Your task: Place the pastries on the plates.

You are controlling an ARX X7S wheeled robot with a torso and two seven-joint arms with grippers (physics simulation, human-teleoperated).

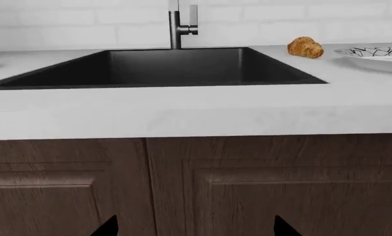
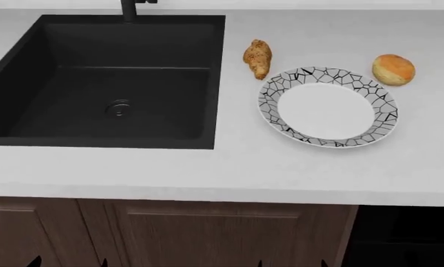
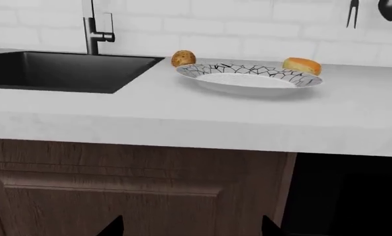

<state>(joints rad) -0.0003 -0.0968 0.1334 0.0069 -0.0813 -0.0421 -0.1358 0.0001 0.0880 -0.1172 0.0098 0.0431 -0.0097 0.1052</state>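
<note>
1. Head view has the whole layout: one plate (image 2: 327, 106) sits on the white countertop (image 2: 207, 172) right of the black sink (image 2: 107, 83), and its centre is bare. The croissant (image 2: 257, 58) lies just beside the plate's far-left rim, between plate and sink, and the bun (image 2: 393, 69) just off the far-right rim. Neither is on the plate yet. I only see one plate in any view, so no idea where the second one is.

2. Grippers: the left gripper (image 1: 194, 231) and right gripper (image 3: 190, 228) both show only as dark fingertips spread wide apart, with nothing between them, so released and empty. Both hang low in front of the wooden cabinet doors (image 1: 196, 187), below the counter edge.

3. What could go wrong, in my opinion:
- Bringing an arm straight forward from down there would hit the counter edge (needs to lift first).
- The croissant is close to the sink, so a sloppy nudge from the plate side could roll it in.
- Both pastries sit tight against the rim, so a finger coming down on that side may clip the plate and shove it.
- The bun is round, so an off-centre pinch could squirt it away.
</note>
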